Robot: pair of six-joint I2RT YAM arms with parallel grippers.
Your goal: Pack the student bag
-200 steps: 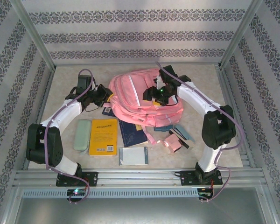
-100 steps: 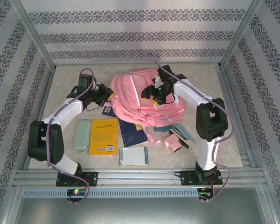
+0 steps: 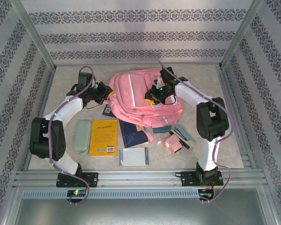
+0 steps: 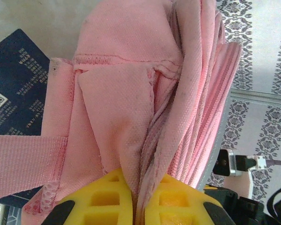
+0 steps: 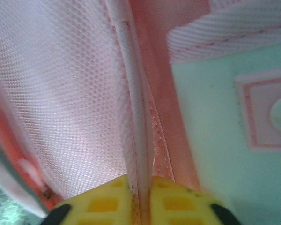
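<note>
The student bag [image 3: 131,96], a large pink backpack with pale strips, lies at the middle back of the table. My left gripper [image 3: 106,93] is at its left edge. In the left wrist view the yellow fingers [image 4: 110,197] are shut on a fold of the bag's pink fabric [image 4: 117,93]. My right gripper [image 3: 152,96] sits on top of the bag, right of its middle. In the right wrist view the jaws are closing on a pale piped seam [image 5: 131,93] next to pink mesh lining [image 5: 70,93].
In front of the bag lie a yellow book [image 3: 104,137], a dark blue book [image 3: 132,133], a pale green case [image 3: 82,135] and a grey notebook [image 3: 134,156]. Pink straps and small teal and pink items [image 3: 175,140] lie at the front right. Metal frame posts stand at the sides.
My right gripper is closing on the bag's seam. The bag's top has shifted slightly and flattened. My left arm has barely moved, still holding the fabric.
</note>
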